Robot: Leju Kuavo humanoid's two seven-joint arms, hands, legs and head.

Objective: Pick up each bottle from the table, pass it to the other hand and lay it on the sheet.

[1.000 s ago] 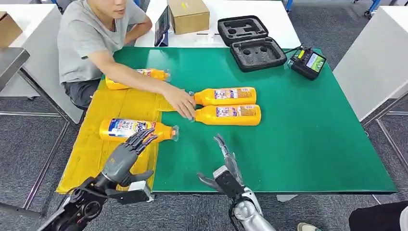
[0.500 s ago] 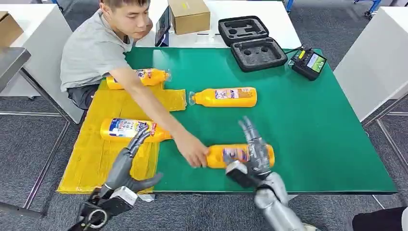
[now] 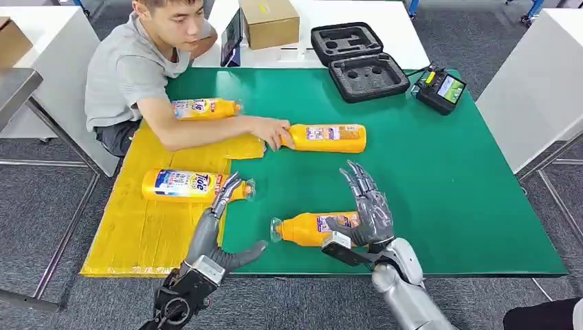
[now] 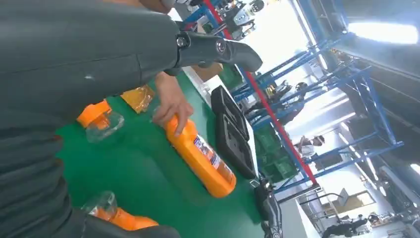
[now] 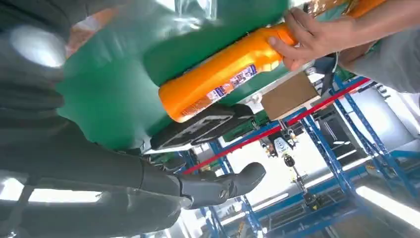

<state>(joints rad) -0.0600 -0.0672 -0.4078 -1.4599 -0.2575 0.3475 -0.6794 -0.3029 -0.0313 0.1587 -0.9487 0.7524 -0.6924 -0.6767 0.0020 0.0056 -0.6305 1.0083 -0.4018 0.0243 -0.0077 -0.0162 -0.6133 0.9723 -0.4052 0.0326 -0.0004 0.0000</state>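
An orange bottle [image 3: 306, 228] lies on the green mat [image 3: 447, 192] near the front edge, clear cap to the left. My right hand [image 3: 368, 213] hovers over its base end with fingers spread and the thumb against it, not gripping. My left hand [image 3: 220, 234] stands open at the edge of the yellow sheet [image 3: 137, 227], fingertips near the cap of a labelled bottle [image 3: 185, 185] lying on the sheet. A person's hand [image 3: 271, 130] holds the neck of a far bottle [image 3: 328, 137] [image 4: 200, 157] [image 5: 218, 79]. Another bottle [image 3: 205, 108] lies at the sheet's far end.
The person sits at the table's far left corner, forearm stretched across the sheet. A black foam case [image 3: 357, 62], a cardboard box [image 3: 269, 20] and a black controller [image 3: 440, 88] sit at the back. The mat's right half is otherwise bare.
The person's hand left the front bottle and went back to the far bottle's neck. The front bottle has hardly moved since. My left hand moved right and forward.
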